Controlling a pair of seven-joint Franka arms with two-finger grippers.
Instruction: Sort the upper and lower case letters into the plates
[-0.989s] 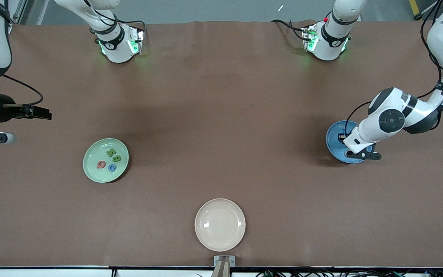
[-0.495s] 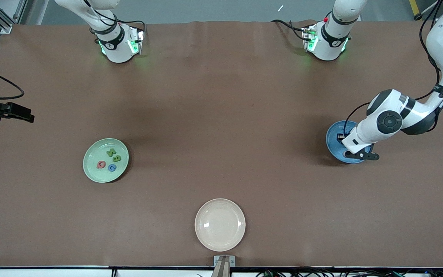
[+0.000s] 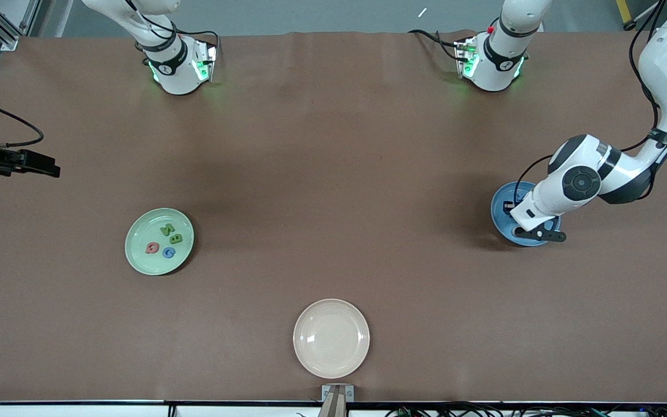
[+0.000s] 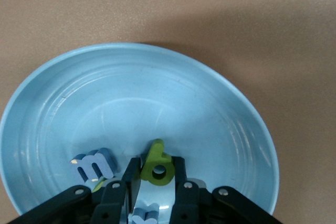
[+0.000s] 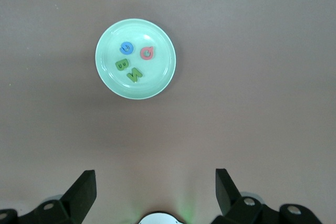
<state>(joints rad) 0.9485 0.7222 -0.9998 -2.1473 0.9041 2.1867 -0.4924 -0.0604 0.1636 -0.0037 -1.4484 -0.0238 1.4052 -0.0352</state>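
Blue plate (image 4: 220, 108), toward the left arm's end: left gripper (image 4: 153, 187) is clamping a green lowercase letter (image 4: 155, 169) over it (last piece, seemingly); right gripper (image 5: 155, 190) is waiting wide-open above the table, green plate (image 3: 159, 241) holding four capitals.

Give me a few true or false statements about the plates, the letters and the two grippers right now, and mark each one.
1. The left gripper is shut on a green letter b over the blue plate. True.
2. The pale green plate is empty. False: four letters lie in it, two green, one red and one blue.
3. The cream-white plate lies nearer the front camera than both other plates. True.
4. The right gripper is shut on a letter. False: its jaws stand wide open and hold nothing, high over the right arm's end of the table.
5. A blue letter m lies in the blue plate beside the held letter. True.
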